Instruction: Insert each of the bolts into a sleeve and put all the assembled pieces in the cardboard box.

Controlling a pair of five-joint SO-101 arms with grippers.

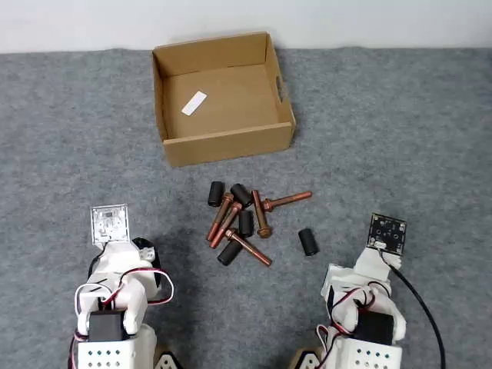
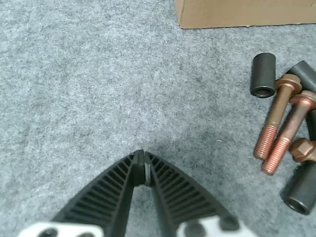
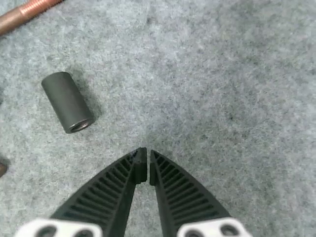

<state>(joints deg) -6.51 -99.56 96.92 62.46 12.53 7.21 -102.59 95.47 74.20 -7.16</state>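
Observation:
Several copper bolts (image 1: pixel 261 214) and black sleeves (image 1: pixel 246 223) lie loosely piled on the grey mat in the middle of the high view. One sleeve (image 1: pixel 308 241) lies apart to the right. The open cardboard box (image 1: pixel 227 144) stands behind them. My left gripper (image 2: pixel 143 159) is shut on nothing, low over bare mat, with a sleeve (image 2: pixel 263 75) and two bolts (image 2: pixel 276 121) off to its side. My right gripper (image 3: pixel 148 157) is also shut and holds nothing. The lone sleeve (image 3: pixel 67 101) lies on its side a short way ahead of it.
A white label (image 1: pixel 194 102) lies on the box floor. The left arm (image 1: pixel 115 300) and right arm (image 1: pixel 365 307) sit at the near edge, on either side of the pile. Bare grey mat surrounds the pile and box. A box corner (image 2: pixel 242 12) shows far ahead.

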